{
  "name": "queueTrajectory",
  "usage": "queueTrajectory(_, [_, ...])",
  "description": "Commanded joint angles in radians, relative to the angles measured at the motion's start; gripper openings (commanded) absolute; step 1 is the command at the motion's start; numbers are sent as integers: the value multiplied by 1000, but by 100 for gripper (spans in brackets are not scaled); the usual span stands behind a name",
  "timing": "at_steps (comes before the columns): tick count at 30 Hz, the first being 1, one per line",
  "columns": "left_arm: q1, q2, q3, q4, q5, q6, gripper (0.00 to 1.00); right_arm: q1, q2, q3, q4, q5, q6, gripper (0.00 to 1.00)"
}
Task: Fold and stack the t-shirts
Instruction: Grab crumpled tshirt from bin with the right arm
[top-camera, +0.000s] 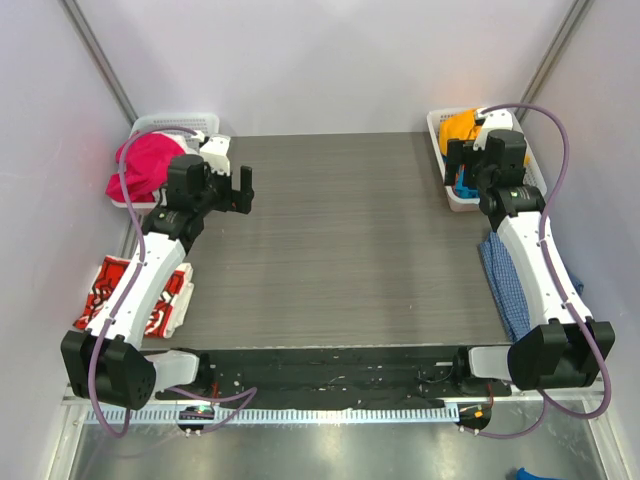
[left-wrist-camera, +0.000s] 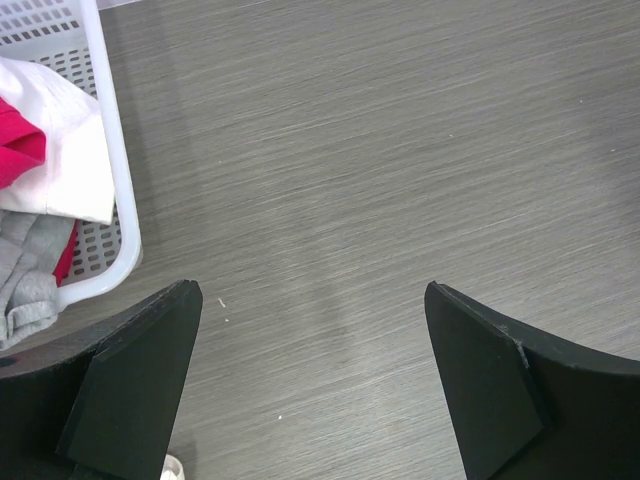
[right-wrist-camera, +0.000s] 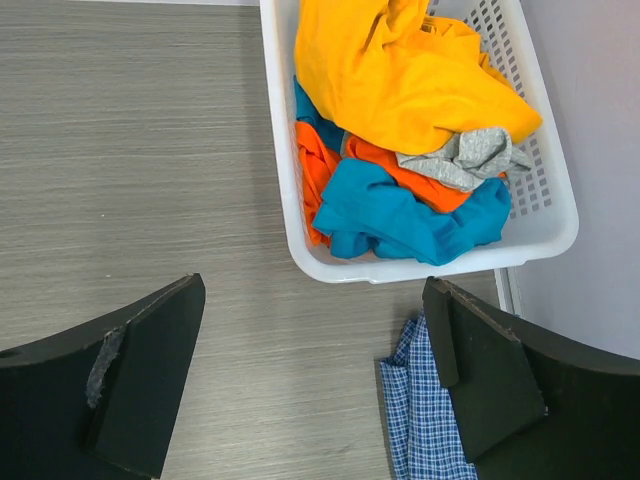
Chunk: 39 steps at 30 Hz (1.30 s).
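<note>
Bright, even, diffuse light. Only soft shadows are cast on the table (top-camera: 350, 230), notably beside the white basket (left-wrist-camera: 118, 200) at its far left corner. Mild glare is seen on the metal strip (top-camera: 330, 452) beyond its near edge. Table grain is rendered sharp in all views.

At 1 o'clock the right arm (top-camera: 535, 240) covers much of the white basket (top-camera: 437, 125), so only part of the orange-yellow tee (top-camera: 460, 128) shows from above. At 8 o'clock the left arm (top-camera: 150, 280) crosses over the red tee (top-camera: 105, 285); its white lettering is too small to read. At 4 o'clock the blue checked cloth (top-camera: 497, 270) partly disappears under the right arm.
</note>
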Motion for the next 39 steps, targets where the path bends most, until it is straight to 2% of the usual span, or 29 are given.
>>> queueTrajectory(1, [1,-30,14,51,-12,-2,99,-2,-40,-5,59,-14,12,100])
queueTrajectory(6, [1,-30,11,53,-12,4,100,0,-10,15,48,44,32,100])
queueTrajectory(14, [1,-22,10,54,-12,13,100,-2,99,61,93,242,-85,100])
queueTrajectory(18, [1,-2,16,57,-20,18,100,0,222,183,100,285,-143,90])
queueTrajectory(20, [1,13,19,59,-34,45,100,-3,301,249,100,268,-186,90])
queueTrajectory(25, [0,33,8,76,-51,70,100,-18,465,436,22,171,-154,87])
queueTrajectory(27, [1,41,2,85,-61,88,100,-46,533,482,19,165,-148,83])
queueTrajectory(35, [1,88,-27,117,-101,134,97,-126,759,755,-71,-19,-57,60])
queueTrajectory(39, [1,102,-35,129,-103,134,96,-140,835,847,-90,-60,-60,58])
